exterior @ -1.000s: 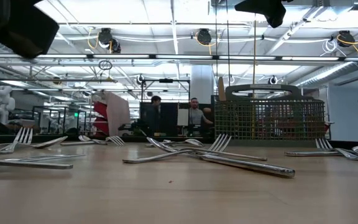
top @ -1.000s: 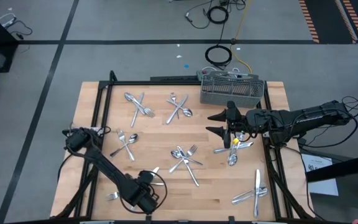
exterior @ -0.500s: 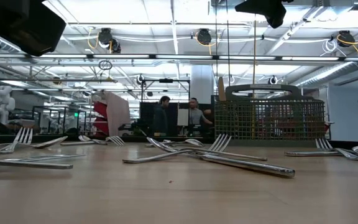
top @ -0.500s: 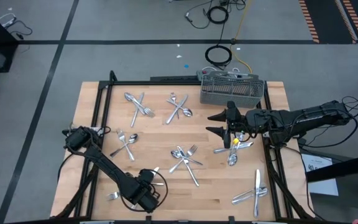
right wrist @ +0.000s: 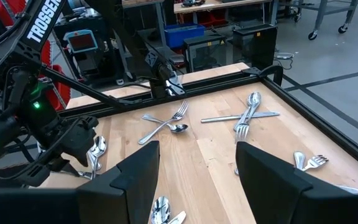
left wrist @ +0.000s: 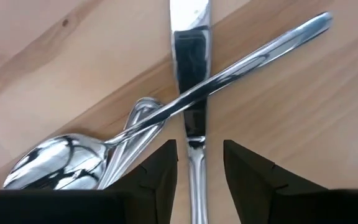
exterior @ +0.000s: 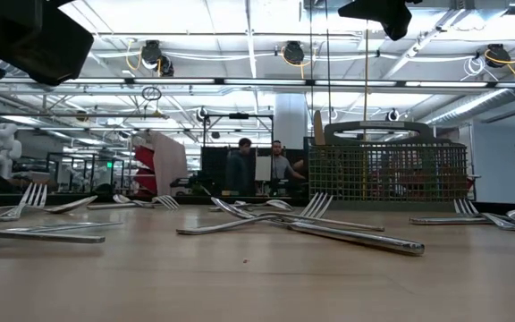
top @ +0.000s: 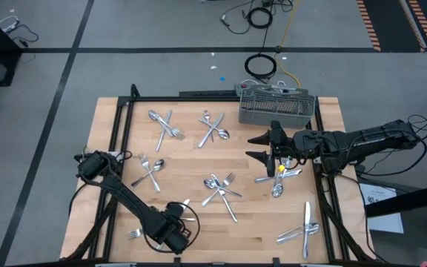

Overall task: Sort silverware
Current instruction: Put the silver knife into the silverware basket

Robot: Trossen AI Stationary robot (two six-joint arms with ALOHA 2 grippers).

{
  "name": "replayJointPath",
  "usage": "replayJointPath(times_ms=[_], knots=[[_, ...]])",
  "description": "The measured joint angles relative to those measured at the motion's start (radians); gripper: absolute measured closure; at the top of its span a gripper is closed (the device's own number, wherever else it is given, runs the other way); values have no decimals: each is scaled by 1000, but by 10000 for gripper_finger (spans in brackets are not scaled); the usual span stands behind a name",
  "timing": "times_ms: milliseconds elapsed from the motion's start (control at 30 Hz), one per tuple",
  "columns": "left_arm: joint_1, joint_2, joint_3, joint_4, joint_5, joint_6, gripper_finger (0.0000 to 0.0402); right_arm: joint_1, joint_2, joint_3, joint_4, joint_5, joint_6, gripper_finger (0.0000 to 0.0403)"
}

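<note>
two grippers are hanging with jaws apart, the left gripper (left wrist: 201,163) straddling a knife (left wrist: 191,93) at the table's (top: 191,156) near edge, the right gripper (top: 261,147) hovering beside seven scattered silverware (top: 221,187) clusters.

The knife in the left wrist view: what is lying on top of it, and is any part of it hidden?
A spoon lies across the knife, its handle crossing the blade. A fork sits beside them under the spoon's handle. The left gripper straddles the knife's handle; the handle's end is out of the picture.
</note>
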Motion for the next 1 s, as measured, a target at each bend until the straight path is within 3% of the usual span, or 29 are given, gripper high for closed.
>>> replayJointPath(times_ms=[367,733,1000], knots=[[-6,10,-48,78,33,0,265,0,0,0,0,0,0,200],[-6,9,-56,77,21,-1,328,0,0,0,0,0,0,200],[-3,4,-74,98,21,0,336,0,0,0,0,0,0,200]])
